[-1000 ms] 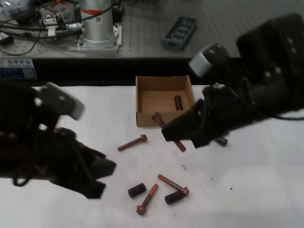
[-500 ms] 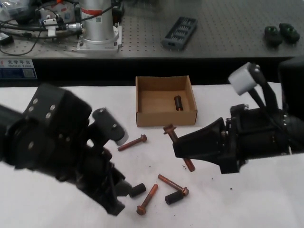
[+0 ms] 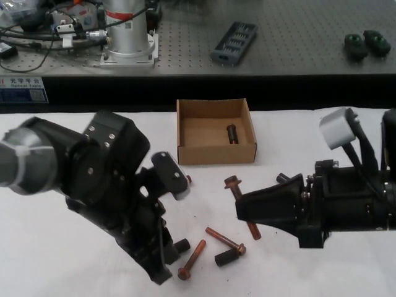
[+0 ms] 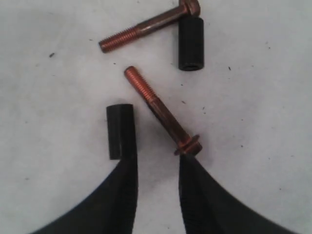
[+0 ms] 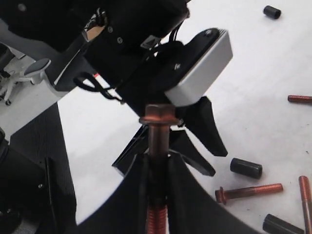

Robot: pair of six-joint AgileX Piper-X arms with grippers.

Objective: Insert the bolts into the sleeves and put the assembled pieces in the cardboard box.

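Observation:
My right gripper (image 3: 242, 209) (image 5: 157, 165) is shut on a copper bolt (image 3: 241, 204) (image 5: 157, 139), held tilted above the white cloth with its head up. My left gripper (image 3: 163, 271) (image 4: 157, 168) points down, open, just above the cloth. A black sleeve (image 4: 120, 130) (image 3: 180, 245) lies by one fingertip and a bolt's (image 4: 161, 111) (image 3: 192, 260) head by the other. Beyond them lie a second bolt (image 4: 148, 24) (image 3: 226, 240) and a second sleeve (image 4: 190, 43) (image 3: 227, 257). The cardboard box (image 3: 216, 153) stands at the back with one assembled piece (image 3: 232, 133) inside.
Another black sleeve (image 3: 282, 178) (image 5: 271, 11) lies behind my right arm. A further bolt (image 3: 187, 179) peeks out from behind my left arm. A metal post (image 3: 127, 28), cables and a black rack (image 3: 233, 41) stand on the bench beyond the cloth.
My left arm swung right and lowered its gripper over the loose sleeve and bolt. My right arm drew back to the right, carrying its bolt.

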